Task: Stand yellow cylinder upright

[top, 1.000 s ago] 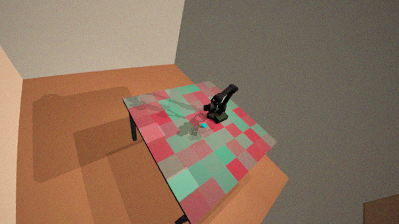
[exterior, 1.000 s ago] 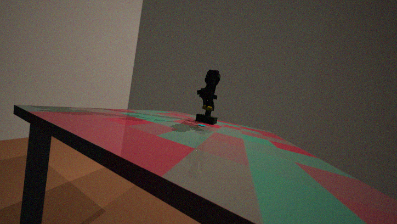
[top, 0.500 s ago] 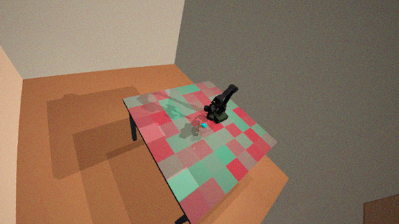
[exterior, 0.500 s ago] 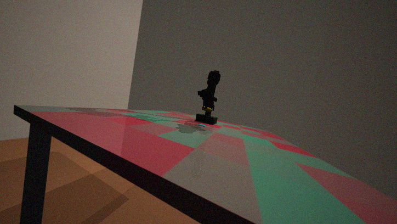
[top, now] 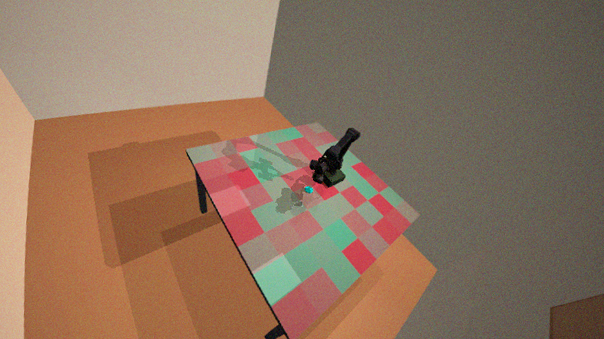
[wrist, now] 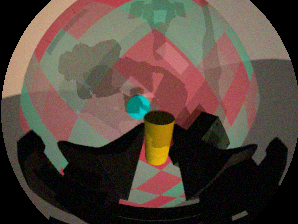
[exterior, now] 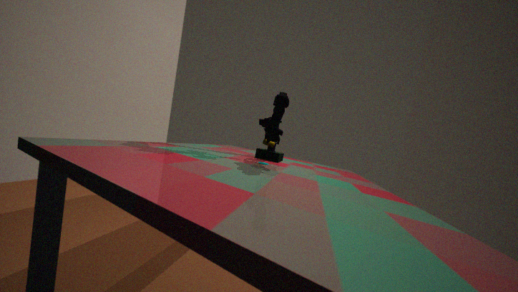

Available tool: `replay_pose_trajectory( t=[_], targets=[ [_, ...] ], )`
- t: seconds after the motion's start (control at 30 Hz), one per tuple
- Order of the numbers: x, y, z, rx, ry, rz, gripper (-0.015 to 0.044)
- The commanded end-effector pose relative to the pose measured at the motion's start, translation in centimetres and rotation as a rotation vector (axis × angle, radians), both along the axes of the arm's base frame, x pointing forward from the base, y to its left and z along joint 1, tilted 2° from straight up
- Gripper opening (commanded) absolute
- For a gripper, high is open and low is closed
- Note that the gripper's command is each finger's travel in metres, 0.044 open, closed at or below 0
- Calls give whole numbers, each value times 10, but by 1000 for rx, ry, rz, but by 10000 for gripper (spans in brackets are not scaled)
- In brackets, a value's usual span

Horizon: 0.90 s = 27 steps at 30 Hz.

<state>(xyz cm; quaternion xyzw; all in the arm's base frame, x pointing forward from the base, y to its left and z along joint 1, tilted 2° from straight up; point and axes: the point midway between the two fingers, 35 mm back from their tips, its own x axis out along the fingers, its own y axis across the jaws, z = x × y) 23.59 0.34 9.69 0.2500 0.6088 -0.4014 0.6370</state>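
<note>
The yellow tall cylinder [wrist: 158, 142] [exterior: 270, 144] is between the two black fingers, its dark end face toward the top of the wrist view. My gripper [wrist: 158, 127] is shut on it. In the exterior view it is held above the table near the robot's base, and its exact tilt is too small to tell. In the top view the cylinder is hidden by the dark arm. The cyan circle [top: 309, 189] [exterior: 263, 163] [wrist: 137, 107] lies on the table in front of the base. The cylinder is not on it; in the wrist view the circle shows just above and left of the cylinder's dark end.
The robot's dark green base block [top: 334, 177] [exterior: 269, 154] [wrist: 216, 131] stands close beside the circle. The table [top: 282, 278] [exterior: 369, 232] has a patchwork top of red, green and grey squares. Shadows of the arm fall across it around the circle.
</note>
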Motion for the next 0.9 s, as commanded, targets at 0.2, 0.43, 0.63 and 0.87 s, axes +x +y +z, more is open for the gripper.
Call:
replay_pose_trajectory(
  t=[0.2, 0.43, 0.63, 0.87],
  targets=[
    [-3, -1, -4, -66, 0, -13, 105],
    [-5, -2, -6, -111, -2, -20, 105],
    [-7, -2, -8, -150, -5, -25, 105],
    [-8, -3, -10, -195, -12, -30, 105]
  ],
)
